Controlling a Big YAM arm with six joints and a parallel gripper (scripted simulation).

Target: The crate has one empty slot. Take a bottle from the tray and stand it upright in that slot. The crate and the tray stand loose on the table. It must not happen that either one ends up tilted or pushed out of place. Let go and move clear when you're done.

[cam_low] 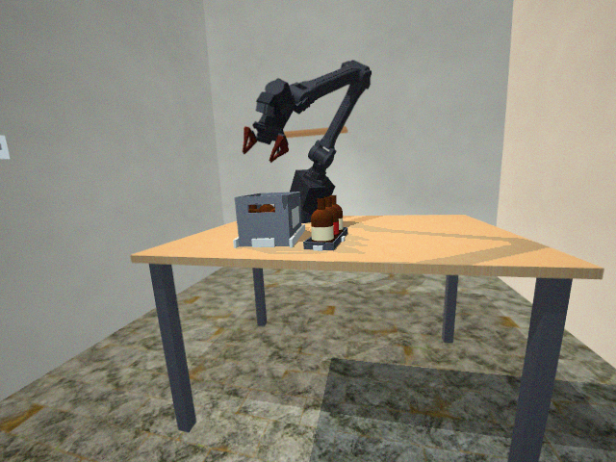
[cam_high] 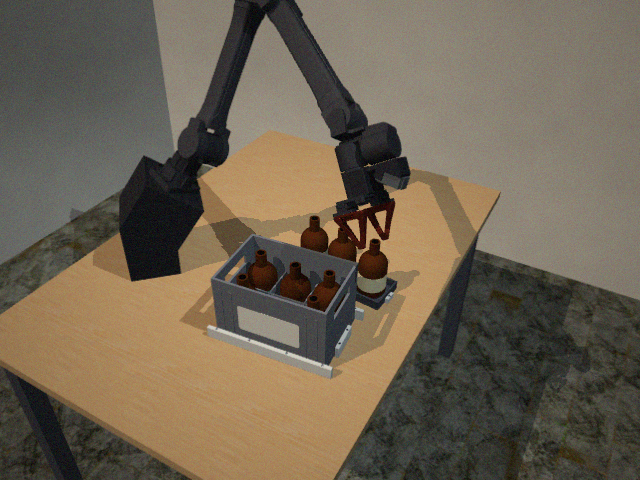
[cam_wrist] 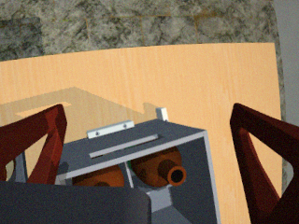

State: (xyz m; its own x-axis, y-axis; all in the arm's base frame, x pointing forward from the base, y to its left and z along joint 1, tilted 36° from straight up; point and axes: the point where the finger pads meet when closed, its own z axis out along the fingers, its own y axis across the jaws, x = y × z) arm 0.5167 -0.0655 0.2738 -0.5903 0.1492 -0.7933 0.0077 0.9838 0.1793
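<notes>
We hold the tool (cam_low: pixel 265 142) spread and empty high above the crate (cam_high: pixel 268 316), ready to straddle a neck. 3 bottles (cam_high: pixel 372 266) stand upright in the tray (cam_high: pixel 381 299) beside it on the bench (cam_high: pixel 129 372).

Top view looked down at an angle from high, past the table's (cam_high: pixel 155 361) near corner. Exterior sat low, farther back, facing the table edge. Wrist looked down, close, probably onto the crate (cam_wrist: pixel 187 144). All three shared crate and table.

Bare test room: plain walls (cam_low: pixel 99 99), stone-tiled floor (cam_low: pixel 278 388), lone wooden table (cam_low: pixel 448 248).
</notes>
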